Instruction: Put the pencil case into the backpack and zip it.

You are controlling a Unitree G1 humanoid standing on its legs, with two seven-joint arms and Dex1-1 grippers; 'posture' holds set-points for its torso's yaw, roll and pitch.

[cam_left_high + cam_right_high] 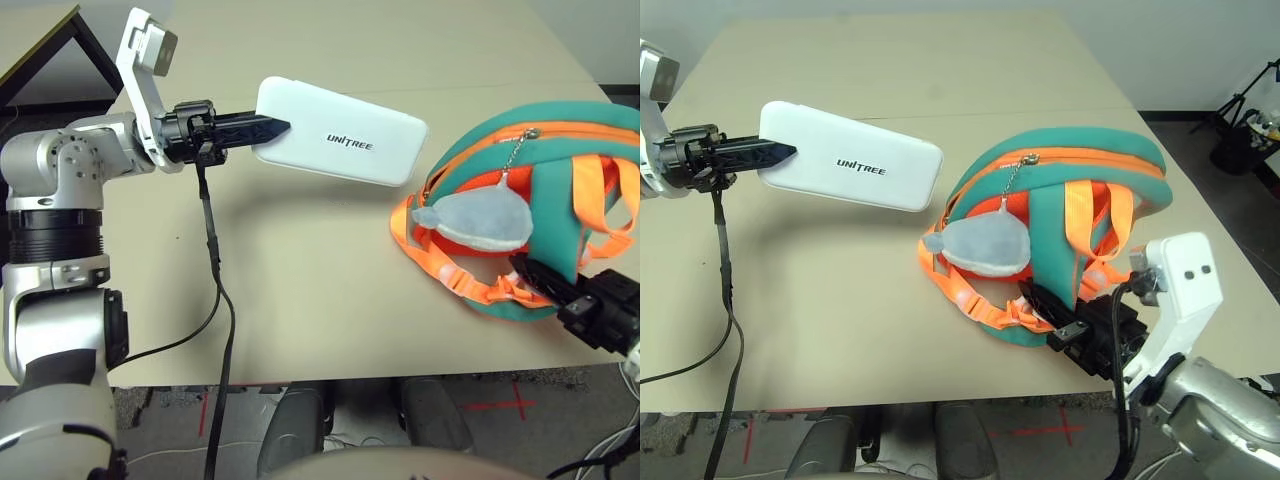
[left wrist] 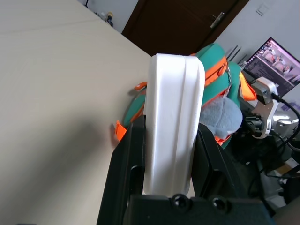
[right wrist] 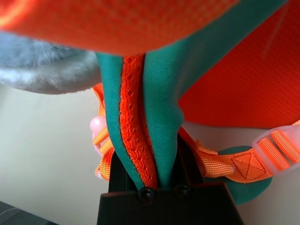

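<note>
My left hand [image 1: 262,127] is clamped on one short end of the pencil case [image 1: 340,131], which sticks straight out beyond the fingers, flat and lifted clear of the bench [image 1: 300,290]. The left wrist view shows the case edge-on, pinched squarely between both fingers.

My right hand [image 1: 1045,303] is closed on a shoulder strap of the backpack [image 1: 1060,235], and the right wrist view shows teal fabric with orange lining wedged between its fingers. The backpack lies on the bench ahead of that hand, with the plush charm [image 1: 980,243] resting on its front. I cannot see an opening from here; the orange zipper line along the top looks closed, or nearly so.

To do this step well, I judge the case should travel lengthwise toward the backpack, free end first, while the right hand keeps the strap pulled taut so the mouth gapes. I would keep the case level and steer clear of the charm and loose straps [image 1: 450,275].
</note>
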